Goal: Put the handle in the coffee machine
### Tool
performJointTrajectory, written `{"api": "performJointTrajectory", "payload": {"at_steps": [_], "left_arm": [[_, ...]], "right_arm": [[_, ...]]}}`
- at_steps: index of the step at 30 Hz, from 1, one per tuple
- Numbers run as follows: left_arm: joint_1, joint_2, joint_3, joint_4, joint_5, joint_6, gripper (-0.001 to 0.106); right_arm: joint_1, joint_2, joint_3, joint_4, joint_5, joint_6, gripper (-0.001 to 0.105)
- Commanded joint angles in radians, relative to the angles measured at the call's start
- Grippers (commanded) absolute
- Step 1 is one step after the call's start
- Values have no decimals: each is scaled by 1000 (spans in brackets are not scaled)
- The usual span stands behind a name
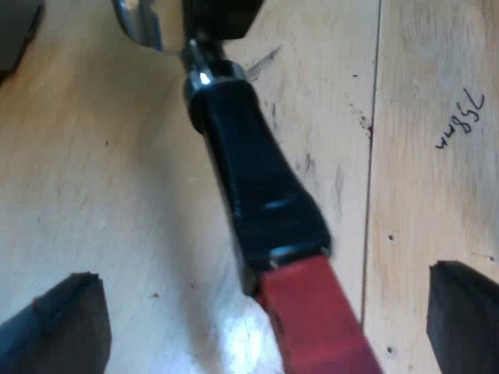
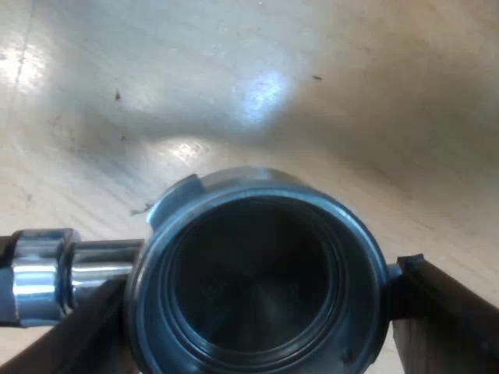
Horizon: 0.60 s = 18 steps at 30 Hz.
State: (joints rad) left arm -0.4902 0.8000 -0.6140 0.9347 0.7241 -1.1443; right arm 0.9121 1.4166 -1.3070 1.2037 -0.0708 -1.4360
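Note:
The metal holder's dark handle (image 1: 253, 179) runs down to its red end (image 1: 320, 327), which lies between the two fingers of my left gripper (image 1: 261, 319). Those fingers stand wide apart on either side of the red end without touching it, so this gripper is open. At the handle's other end a dark gripper (image 1: 218, 15) sits over the metal basket. In the right wrist view the holder's round basket (image 2: 257, 273) faces me, empty inside, with its shiny neck (image 2: 47, 273) leading off. My right gripper (image 2: 261, 323) presses its fingers (image 2: 448, 312) against the basket's sides.
A pale wooden tabletop (image 1: 93, 171) lies under the holder, with a seam between planks (image 1: 373, 132) and a handwritten mark (image 1: 460, 117). A dark object's corner (image 1: 15, 31) shows near the basket end.

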Motion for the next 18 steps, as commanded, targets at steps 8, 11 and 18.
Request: {"api": "performJointTrajectory", "payload": {"at_steps": [8, 11, 18], "left_arm": [[-3, 120, -1, -29, -17, 66, 84], [-3, 146, -1, -37, -35, 82, 84], [-3, 154, -1, -66, -54, 90, 83]], "right_arm": [[1, -18, -16, 0, -24, 24, 0], [1, -18, -16, 0, -24, 27, 0], [1, -18, -16, 0, -24, 46, 0]]}}
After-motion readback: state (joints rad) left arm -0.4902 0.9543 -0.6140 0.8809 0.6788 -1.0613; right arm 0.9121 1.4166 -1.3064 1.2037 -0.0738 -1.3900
